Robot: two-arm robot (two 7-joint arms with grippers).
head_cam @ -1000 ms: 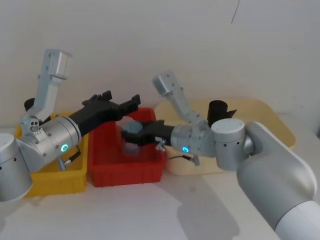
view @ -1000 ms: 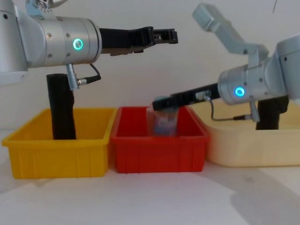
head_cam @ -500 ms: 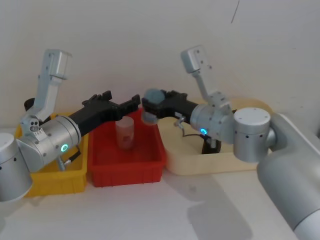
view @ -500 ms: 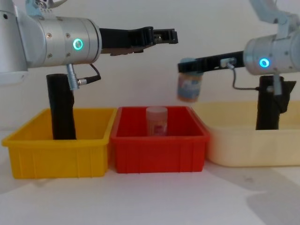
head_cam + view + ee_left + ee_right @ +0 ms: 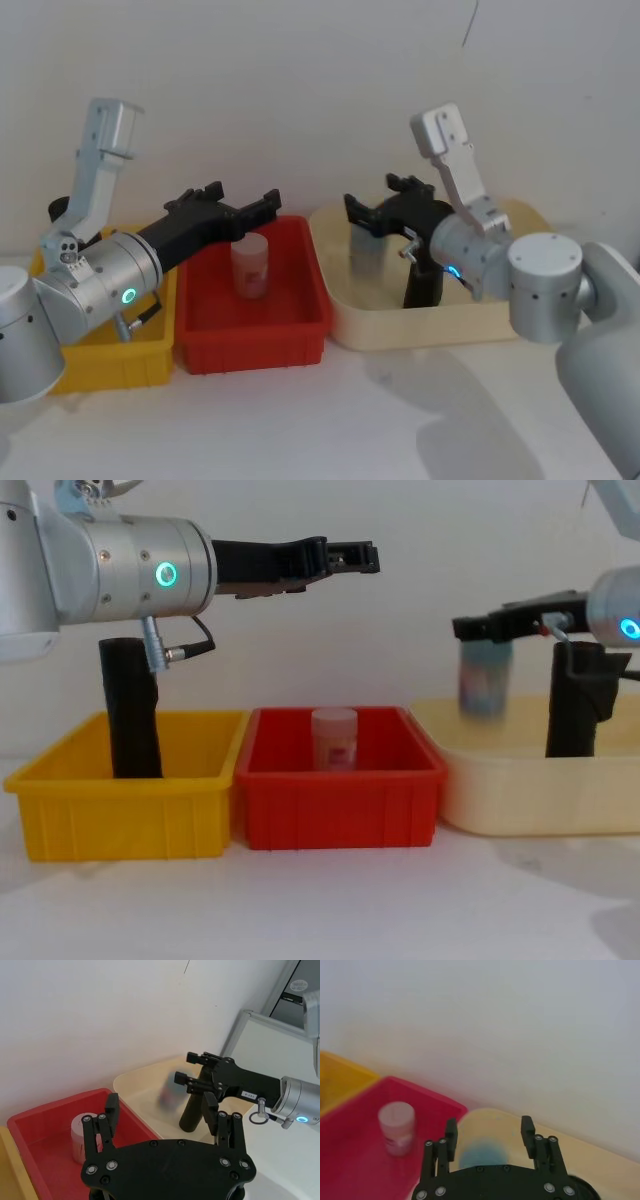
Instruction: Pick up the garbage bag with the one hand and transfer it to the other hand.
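Note:
One black rolled garbage bag (image 5: 130,712) stands upright in the yellow bin (image 5: 120,815), under the left arm. A lookalike black roll (image 5: 572,702) stands in the cream bin (image 5: 530,800), also seen from the head (image 5: 422,282). My left gripper (image 5: 240,197), on the arm with the green light, hangs open and empty above the red bin (image 5: 250,335). My right gripper (image 5: 470,628), on the arm with the blue light, is open over the cream bin, left of its roll. A blurred blue-lidded jar (image 5: 485,682) is just below its fingers, loose.
A pale jar (image 5: 334,738) stands upright in the red bin. The three bins sit side by side against a white wall, yellow left, red middle, cream right. Bare white table lies in front of them.
My right gripper lifted the blue-lidded jar out of the red bin, carried it right over the cream bin, and opened; the jar is dropping. The left arm has not moved.

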